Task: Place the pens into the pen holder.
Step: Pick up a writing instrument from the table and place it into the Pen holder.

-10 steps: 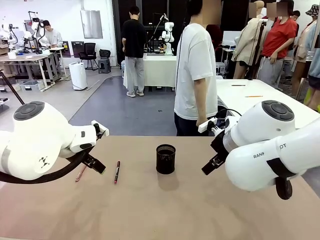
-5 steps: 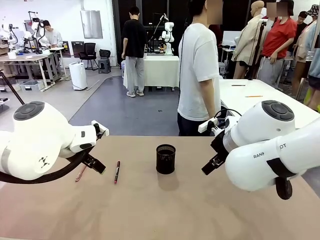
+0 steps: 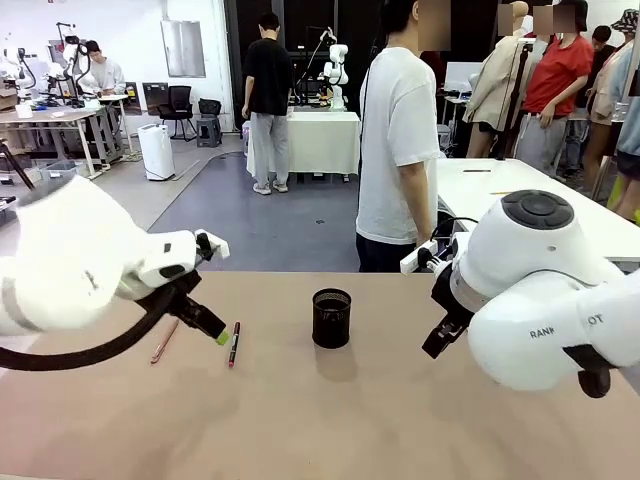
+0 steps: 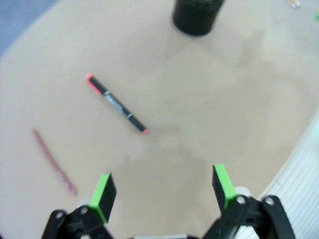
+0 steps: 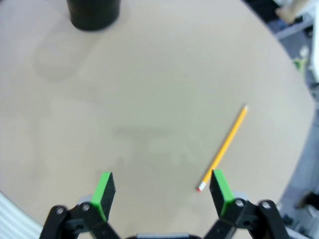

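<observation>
Left wrist view — two pens [image 4: 117, 104] [image 4: 54, 162], one pen holder [image 4: 197, 17].

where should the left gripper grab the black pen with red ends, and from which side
Probably mid-barrel of the black pen, from straight above, with the open left gripper turned across it. It lies flat on the table, bare surface on both sides, the pink pen well apart.

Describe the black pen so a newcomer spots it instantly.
On the tan table, look left of the black pen holder. Of two pens there, the black pen lies nearer the holder; red ends set it apart from the slim pinkish pen farther left.
</observation>
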